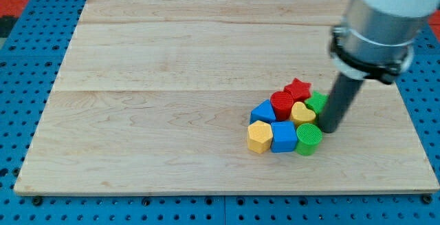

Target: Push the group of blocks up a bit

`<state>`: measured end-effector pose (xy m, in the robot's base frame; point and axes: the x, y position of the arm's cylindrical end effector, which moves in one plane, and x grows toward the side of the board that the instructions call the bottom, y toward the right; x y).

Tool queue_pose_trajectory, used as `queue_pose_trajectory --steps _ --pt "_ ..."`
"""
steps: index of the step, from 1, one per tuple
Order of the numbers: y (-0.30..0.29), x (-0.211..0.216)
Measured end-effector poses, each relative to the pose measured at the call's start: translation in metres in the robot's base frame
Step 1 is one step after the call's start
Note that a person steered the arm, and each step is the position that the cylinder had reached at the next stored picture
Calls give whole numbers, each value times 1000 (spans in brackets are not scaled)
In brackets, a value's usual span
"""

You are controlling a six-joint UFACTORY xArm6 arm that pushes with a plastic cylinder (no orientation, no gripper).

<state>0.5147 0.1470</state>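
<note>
A tight group of blocks sits right of the board's middle, toward the view's bottom. It holds a red star [298, 87], a red round block [282, 104], a yellow heart [302, 112], a green block [317, 102] partly hidden by the rod, a blue triangle-like block [262, 111], a yellow hexagon [260, 137], a blue cube [283, 137] and a green cylinder [309, 139]. My tip [331, 129] rests on the board at the group's right side, touching or almost touching the green block and just up-right of the green cylinder.
The wooden board [172, 80] lies on a blue perforated table [20, 101]. The arm's grey and white body [381, 25] hangs over the board's upper right part.
</note>
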Motion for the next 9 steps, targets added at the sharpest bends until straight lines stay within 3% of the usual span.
queue_pose_trajectory --steps 2,3,4,6,7,9 --pt "-3 -60" --pt "31 -69" --pt "60 -120" --pt "5 -182" --pt "-72 -164" --pt "-146 -27"
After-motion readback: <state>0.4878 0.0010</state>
